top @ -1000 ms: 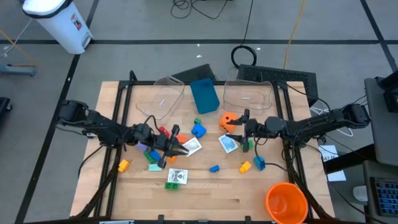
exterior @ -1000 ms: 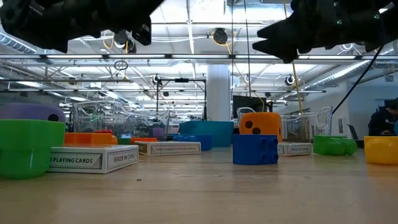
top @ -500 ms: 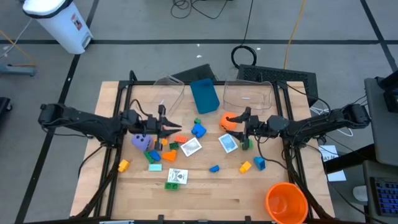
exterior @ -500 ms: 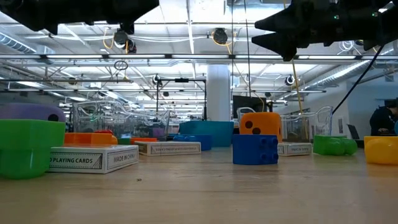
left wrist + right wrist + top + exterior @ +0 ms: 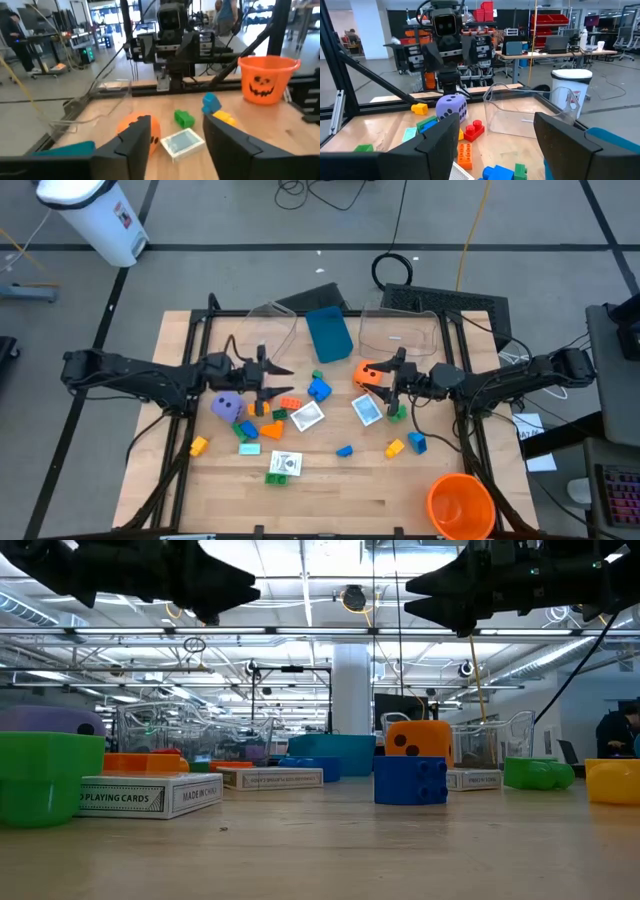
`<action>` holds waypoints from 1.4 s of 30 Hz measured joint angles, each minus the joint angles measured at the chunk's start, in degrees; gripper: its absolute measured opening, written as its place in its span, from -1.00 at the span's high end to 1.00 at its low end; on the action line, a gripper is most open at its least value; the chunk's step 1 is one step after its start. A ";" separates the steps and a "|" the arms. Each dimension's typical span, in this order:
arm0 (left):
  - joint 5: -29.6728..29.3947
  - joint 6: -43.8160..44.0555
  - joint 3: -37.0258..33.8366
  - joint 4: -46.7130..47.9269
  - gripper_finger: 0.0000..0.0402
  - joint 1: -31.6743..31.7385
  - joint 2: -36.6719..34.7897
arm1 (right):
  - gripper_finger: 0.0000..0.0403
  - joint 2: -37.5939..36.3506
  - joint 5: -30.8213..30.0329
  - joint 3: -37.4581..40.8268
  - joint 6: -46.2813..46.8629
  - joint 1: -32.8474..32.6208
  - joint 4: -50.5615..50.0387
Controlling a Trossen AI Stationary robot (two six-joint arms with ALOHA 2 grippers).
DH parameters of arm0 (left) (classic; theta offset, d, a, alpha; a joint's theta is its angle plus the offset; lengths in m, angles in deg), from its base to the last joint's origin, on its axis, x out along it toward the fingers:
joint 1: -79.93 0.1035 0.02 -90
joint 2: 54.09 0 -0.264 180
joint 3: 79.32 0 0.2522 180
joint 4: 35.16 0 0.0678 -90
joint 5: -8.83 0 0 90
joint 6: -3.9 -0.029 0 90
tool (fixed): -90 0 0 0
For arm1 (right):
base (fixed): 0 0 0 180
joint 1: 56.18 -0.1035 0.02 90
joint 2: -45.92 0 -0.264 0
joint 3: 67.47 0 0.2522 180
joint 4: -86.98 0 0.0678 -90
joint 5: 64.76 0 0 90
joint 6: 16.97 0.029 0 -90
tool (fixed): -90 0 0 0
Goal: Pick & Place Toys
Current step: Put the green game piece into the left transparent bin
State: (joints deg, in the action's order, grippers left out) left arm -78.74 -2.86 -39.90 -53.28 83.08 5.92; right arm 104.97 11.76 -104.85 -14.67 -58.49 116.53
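Toys lie scattered on the wooden table point(image 5: 340, 500): a purple die point(image 5: 227, 407), an orange die point(image 5: 364, 370), white cards point(image 5: 307, 416) point(image 5: 367, 410) point(image 5: 285, 464), and bricks such as a blue one point(image 5: 318, 389), a red-orange pair point(image 5: 287, 401) and a yellow one point(image 5: 197, 446). My left gripper point(image 5: 284, 380) is open and empty. It hangs above the table just past the purple die, fingers pointing toward the table's right. My right gripper point(image 5: 376, 378) is open and empty. It hangs over the orange die, fingers pointing toward the table's left. Both hang high in the low view, the left point(image 5: 240, 585) and the right point(image 5: 412, 597).
Two clear tubs point(image 5: 268, 332) point(image 5: 400, 330) and a blue box point(image 5: 328, 332) stand at the far side. A big orange cup point(image 5: 460, 505) stands at the near right corner. Bare wood lies along the near edge. A black frame rail point(image 5: 190, 390) runs along each side.
My left gripper has drawn back from the toys at the table's middle, going up and toward the far and left edges. The purple die, before half under the arm, now shows whole.
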 joint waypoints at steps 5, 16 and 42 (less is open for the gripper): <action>-0.06 -3.29 0.03 0.62 -0.15 0.73 0.78 | -0.23 0.00 0.06 0.00 0.02 0.17 1.24; -0.01 -1.79 0.05 2.11 -0.14 0.64 0.29 | -0.33 -0.17 7.55 -12.65 1.47 0.80 -21.47; -1.52 -2.98 0.05 7.07 -0.15 2.08 0.30 | -0.37 15.38 5.54 -26.53 -3.11 -4.71 -75.27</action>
State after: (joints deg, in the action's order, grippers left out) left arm -80.26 -5.84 -39.85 -46.21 85.16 6.22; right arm 120.35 17.30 -131.39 -17.78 -63.19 41.25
